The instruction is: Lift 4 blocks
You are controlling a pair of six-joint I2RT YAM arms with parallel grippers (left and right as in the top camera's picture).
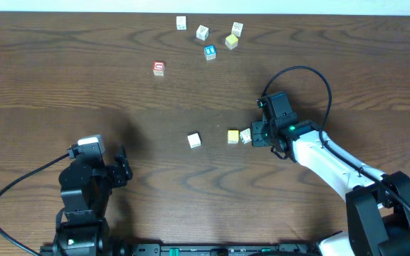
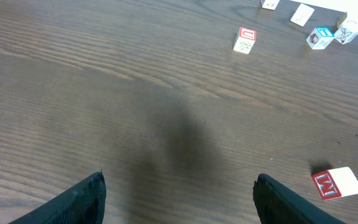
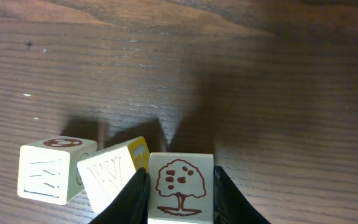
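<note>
**Left gripper** [image 2: 180, 180]: at the near left of the table [image 1: 48, 78]. Its fingers are released and spread wide, with nothing between them.

**Red-faced cube** [image 1: 159, 68]: stands alone, left of centre, towards the far side.

**Far edge:** the first white block [image 1: 181, 23] has the second white block [image 1: 202, 32] near it. The blue-faced cube [image 1: 210, 52] sits just in front of the second. The pale yellow block [image 1: 231, 42] and the third white block [image 1: 237, 28] are just beside each other; contact cannot be determined.

**Centre row:** the lone white block [image 1: 194, 140] stands apart from the rest and shows a red letter on one side in the left wrist view. To its right is the yellow-topped block [image 1: 233, 136]. Just beside that is the askew cream block [image 1: 245, 135].

**Right gripper** [image 3: 180, 175]: fingers clenched on two opposite sides of the tree block [image 3: 180, 190], a cream cube printed with a brown tree, at the right end of that row. The askew cream block sits close against the finger nearer the row. Whether the tree block rests on the table or hangs clear cannot be told.
</note>
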